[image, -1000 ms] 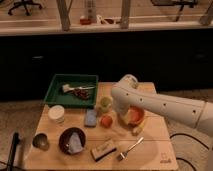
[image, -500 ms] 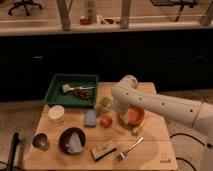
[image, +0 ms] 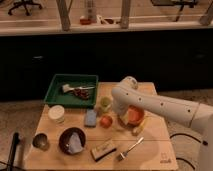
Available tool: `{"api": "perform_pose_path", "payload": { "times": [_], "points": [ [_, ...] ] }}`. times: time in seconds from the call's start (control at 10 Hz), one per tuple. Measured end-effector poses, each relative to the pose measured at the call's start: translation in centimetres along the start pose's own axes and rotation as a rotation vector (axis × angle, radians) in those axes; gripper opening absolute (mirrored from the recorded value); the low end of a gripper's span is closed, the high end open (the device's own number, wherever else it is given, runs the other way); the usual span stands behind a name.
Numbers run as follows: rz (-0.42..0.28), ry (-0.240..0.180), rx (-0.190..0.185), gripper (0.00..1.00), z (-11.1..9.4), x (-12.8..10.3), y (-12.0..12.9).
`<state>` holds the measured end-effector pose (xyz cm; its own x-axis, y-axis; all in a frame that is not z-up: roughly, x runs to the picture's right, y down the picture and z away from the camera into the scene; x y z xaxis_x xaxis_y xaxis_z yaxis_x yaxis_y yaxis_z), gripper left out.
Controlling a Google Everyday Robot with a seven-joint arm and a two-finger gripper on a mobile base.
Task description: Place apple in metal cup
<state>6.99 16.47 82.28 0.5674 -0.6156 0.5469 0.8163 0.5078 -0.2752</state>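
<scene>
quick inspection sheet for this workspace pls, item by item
surface: wooden table, crowded.
job's things: apple lies free mid-table; metal cup upright at the front left, well apart from it.
clutter: green tray, white tub, dark bowl, green cup, blue pad, orange bowl, fork.
grippers: gripper open, low between apple and orange bowl, holding nothing.
cables: black cable on the floor at right.
surroundings: dark cabinets behind.

An office: swivel chairs beyond a wooden table.
</scene>
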Motion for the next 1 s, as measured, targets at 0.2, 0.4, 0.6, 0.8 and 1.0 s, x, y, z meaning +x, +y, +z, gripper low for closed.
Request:
{"api": "perform_pose_path", "payload": {
  "times": [0.2, 0.4, 0.6, 0.8, 1.0],
  "points": [
    [-0.023, -0.014, -0.005, 0.8, -1.0, -1.6, -0.7],
    [-0.041, -0.033, -0.013, 0.8, -0.9, -2.6, -1.3],
    [-0.053, -0.05, -0.017, 0.8, -0.3, -3.3, -1.7],
    [-0.058, -0.076, -0.018, 0.8, 0.7, -3.7, -1.5],
    [-0.064, -0.098, 0.001, 0.79, 2.0, -3.8, -1.5]
  ]
}}
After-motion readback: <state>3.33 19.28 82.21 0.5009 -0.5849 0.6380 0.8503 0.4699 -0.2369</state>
